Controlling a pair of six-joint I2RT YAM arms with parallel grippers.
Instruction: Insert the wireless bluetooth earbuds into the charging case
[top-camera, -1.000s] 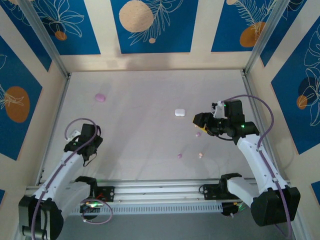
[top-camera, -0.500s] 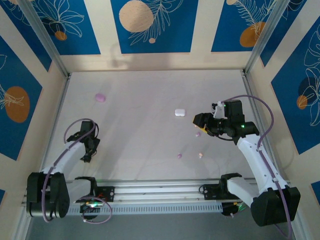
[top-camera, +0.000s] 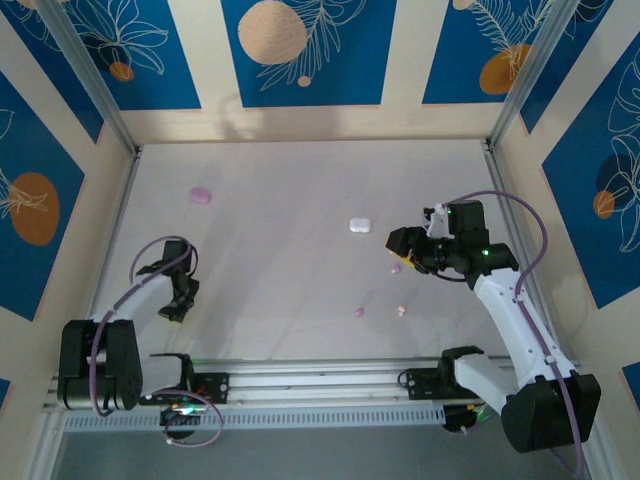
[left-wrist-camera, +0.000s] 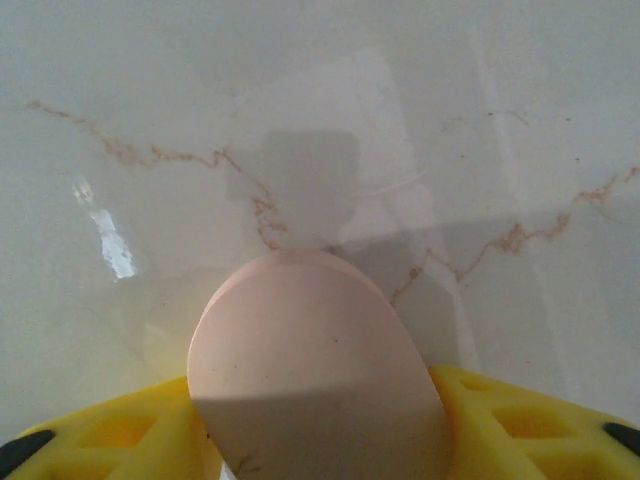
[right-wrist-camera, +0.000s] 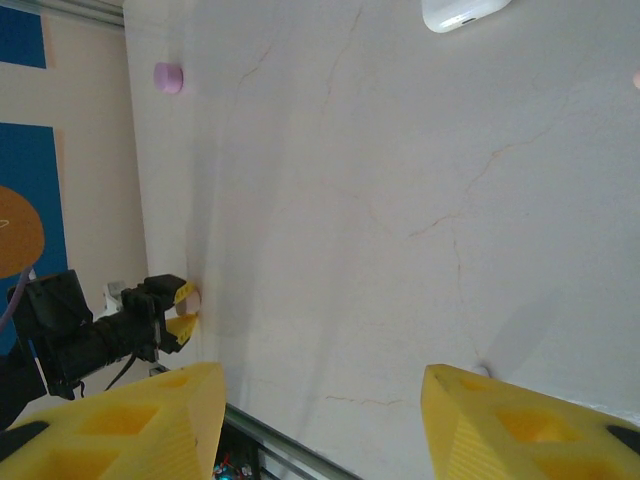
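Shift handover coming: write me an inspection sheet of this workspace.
Surface: white veined table.
Job's things: purple bud, pink bud, third bud loose; purple case, white case lying apart.
Clutter: nothing seen.
Grippers: left gripper, jaws closed on pink case; right gripper, jaws open, empty.
Cables: purple cable looped along each arm.
Surroundings: blue leaf-print panels, metal frame.

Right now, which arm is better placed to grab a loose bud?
Right. The right fingers are open, empty and beside the loose buds; the left fingers are around a pink case, far off at the left side.
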